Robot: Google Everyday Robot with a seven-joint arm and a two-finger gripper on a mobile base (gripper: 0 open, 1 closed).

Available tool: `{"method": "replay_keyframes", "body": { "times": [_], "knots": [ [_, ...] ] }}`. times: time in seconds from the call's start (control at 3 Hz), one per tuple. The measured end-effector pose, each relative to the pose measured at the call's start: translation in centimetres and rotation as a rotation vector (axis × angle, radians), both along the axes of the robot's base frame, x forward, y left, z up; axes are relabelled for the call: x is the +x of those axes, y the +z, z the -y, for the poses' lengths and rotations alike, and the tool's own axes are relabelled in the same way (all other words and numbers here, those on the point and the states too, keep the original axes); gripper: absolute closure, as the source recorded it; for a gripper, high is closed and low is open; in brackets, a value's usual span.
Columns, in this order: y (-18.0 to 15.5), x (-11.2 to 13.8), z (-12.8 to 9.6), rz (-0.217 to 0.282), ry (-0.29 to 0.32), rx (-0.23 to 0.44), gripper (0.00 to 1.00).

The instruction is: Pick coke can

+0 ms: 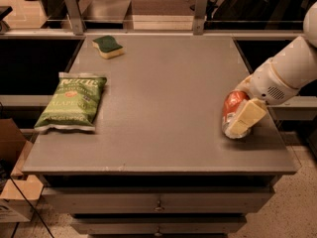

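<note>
View: camera view, the only one.
Gripper [241, 123]: right of frame at middle height, reaching in from the right edge on a white arm [287, 73]; it lies over the near side of the can.
Grip state: cannot tell whether it is apart or already clamped on the can.
Can [232, 104]: on the table [168, 93], right of frame, close to the table's right edge and toward its front.
Can, look: small, red body, silver end showing toward the lower left; it appears to lie on its side. It is partly hidden by the gripper, and no lettering can be read.
Step in hand: judged to be seating the grasp on the can, lift not yet made.
Doing it well: take the round body across its middle, not the ends. Close gently, since thin metal is likely to dent. Keep the hold square, as a can on its side may roll toward the edge. Then lift straight up.
Also present: green bag [74, 103], left of frame; sponge [108, 46], upper left; both well apart from the can.
</note>
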State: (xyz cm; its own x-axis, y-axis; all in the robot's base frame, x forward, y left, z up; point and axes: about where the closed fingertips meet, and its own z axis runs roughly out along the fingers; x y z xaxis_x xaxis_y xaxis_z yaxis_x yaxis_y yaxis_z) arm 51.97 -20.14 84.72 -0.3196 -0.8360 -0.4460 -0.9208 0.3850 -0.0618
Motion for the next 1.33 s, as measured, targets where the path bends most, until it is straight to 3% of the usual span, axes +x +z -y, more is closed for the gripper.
{"method": "replay_keyframes", "body": {
  "times": [0.67, 1.0, 1.33],
  "knots": [
    [-0.3, 0.3, 0.4, -0.009, -0.003, -0.02, 0.64],
    [4.8, 1.4, -0.4, 0.084, 0.022, 0.014, 0.87],
    [14.3, 2.7, -2.4, 0.256, 0.095, 0.059, 1.0]
  ]
}}
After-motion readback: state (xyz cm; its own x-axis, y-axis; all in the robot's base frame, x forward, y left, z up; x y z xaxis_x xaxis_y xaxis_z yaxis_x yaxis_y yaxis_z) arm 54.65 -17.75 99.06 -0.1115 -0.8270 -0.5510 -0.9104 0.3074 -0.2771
